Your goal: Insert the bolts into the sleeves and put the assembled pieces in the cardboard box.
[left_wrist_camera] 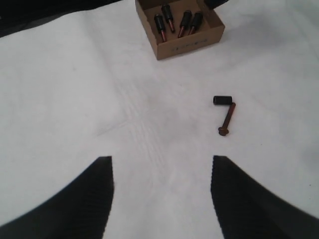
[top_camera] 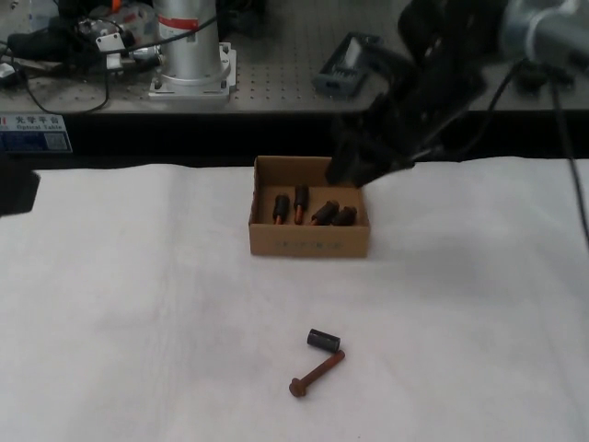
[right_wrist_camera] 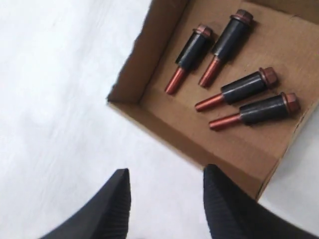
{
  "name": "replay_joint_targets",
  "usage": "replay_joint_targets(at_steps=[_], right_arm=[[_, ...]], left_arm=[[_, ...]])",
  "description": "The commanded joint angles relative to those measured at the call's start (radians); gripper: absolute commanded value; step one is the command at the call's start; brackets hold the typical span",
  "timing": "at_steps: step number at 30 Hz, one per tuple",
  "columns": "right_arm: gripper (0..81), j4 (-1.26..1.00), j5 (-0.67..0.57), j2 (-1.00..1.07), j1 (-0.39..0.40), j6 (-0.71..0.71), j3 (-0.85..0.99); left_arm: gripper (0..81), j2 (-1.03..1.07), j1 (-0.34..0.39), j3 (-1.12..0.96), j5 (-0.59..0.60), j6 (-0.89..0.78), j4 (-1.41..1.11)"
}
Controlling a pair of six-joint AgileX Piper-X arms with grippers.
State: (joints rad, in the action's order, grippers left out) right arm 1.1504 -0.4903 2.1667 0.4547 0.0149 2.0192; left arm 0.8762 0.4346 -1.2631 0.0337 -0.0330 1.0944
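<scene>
On white cloth (top_camera: 138,304), box (top_camera: 308,241) holds 4 assemblies (right_wrist_camera: 246,85); left gripper (left_wrist_camera: 162,159), right gripper (right_wrist_camera: 167,170) spread, empty.

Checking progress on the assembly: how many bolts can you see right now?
5. Four sleeved bolts lie in the cardboard box; one bare bolt lies on the white cloth beside the loose sleeve. None seems hidden.

copper bolt (top_camera: 316,374), black sleeve (top_camera: 323,341), brown cardboard box (top_camera: 308,242)

High view above bench (top_camera: 138,304), wrists share box (left_wrist_camera: 187,46)
</scene>
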Motion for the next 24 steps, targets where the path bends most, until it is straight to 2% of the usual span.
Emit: replay_joint_targets(at_steps=[1, 6, 17, 24], right_arm=[[34.9, 0.078, 0.011, -0.079, 0.004, 0.049, 0.006], [34.9, 0.086, 0.027, -0.192, 0.028, 0.053, -0.053], [34.9, 0.094, 0.077, -0.481, 0.148, 0.173, -0.501], [34.9, 0.095, 0.102, -0.639, 0.165, 0.159, -0.676]], left_arm=[[42.1, -0.006, -0.001, -0.002, 0.066, -0.012, -0.043], [42.1, -0.003, -0.001, -0.002, 0.084, -0.012, -0.056], [42.1, 0.066, -0.001, -0.002, 0.084, -0.012, -0.056], [42.1, 0.095, -0.001, -0.002, 0.084, 0.015, -0.056]])
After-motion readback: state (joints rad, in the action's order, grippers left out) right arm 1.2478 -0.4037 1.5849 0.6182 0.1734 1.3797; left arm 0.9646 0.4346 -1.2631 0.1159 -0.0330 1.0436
